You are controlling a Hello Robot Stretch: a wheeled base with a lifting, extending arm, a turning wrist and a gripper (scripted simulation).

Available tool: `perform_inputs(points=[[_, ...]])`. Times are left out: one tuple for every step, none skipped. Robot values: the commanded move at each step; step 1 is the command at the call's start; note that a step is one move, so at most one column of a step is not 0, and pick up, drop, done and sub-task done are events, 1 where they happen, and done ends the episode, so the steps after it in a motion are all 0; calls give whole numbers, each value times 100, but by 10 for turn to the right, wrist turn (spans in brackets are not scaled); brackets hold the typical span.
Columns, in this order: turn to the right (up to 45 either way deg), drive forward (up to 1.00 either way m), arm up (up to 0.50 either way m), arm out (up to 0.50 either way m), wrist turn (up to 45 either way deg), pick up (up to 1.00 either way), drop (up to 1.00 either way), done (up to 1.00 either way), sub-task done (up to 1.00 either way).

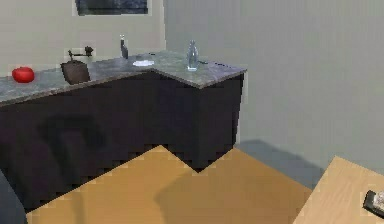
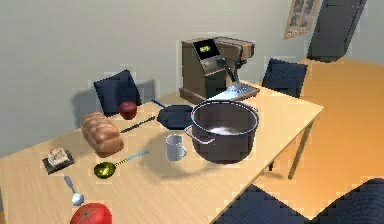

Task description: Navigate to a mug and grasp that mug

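A small grey mug [image 2: 176, 148] stands upright on the light wooden table [image 2: 290, 125] in the arm side view, a little left of the middle. It sits just left of a large dark pot [image 2: 224, 130] and in front of a black frying pan [image 2: 178, 116].
On the table are also a bread loaf [image 2: 102, 132], a red apple [image 2: 129, 109], a coffee machine [image 2: 213, 68], a spoon [image 2: 72, 187] and a tomato [image 2: 92, 214]. Dark chairs [image 2: 283, 76] stand behind it. The forward view has a dark L-shaped counter [image 1: 120, 120] with bottles [image 1: 192, 55].
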Motion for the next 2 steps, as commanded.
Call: perform_inputs(points=[[0, 0, 50, 0, 0, 0, 0, 0, 0], [0, 0, 38, 0, 0, 0, 0, 0, 0]])
